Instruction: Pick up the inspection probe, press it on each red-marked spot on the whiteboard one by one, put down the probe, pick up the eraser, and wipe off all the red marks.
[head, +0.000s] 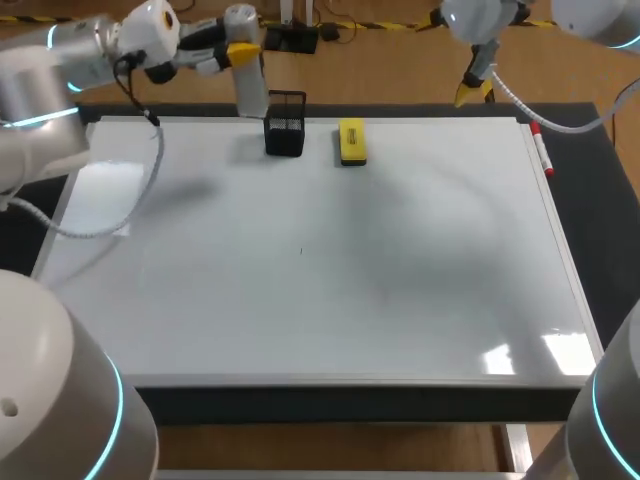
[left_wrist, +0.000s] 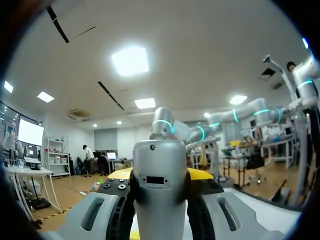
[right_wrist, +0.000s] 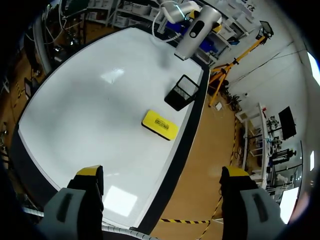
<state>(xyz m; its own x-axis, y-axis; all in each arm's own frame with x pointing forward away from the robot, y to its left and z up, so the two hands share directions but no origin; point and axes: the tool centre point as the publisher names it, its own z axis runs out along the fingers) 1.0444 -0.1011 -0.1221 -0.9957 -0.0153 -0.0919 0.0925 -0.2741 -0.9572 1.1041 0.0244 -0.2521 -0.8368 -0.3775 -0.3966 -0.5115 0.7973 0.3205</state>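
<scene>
Left gripper (head: 241, 50) is clamped on the upright inspection probe (head: 253, 95), held at the whiteboard's (head: 300, 320) far edge, just left of the black mesh holder (head: 285, 128). The eraser (head: 352, 141) lies right of the holder, its long axis near-to-far. Right gripper (head: 474, 93), fingers spread and empty, hangs farther right. No red marks are discernible. A red marker (head: 541, 152) lies at the right edge.

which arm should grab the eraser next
Right. The right hand is open and empty, with the eraser ahead of it; the left hand is shut on the probe.
</scene>
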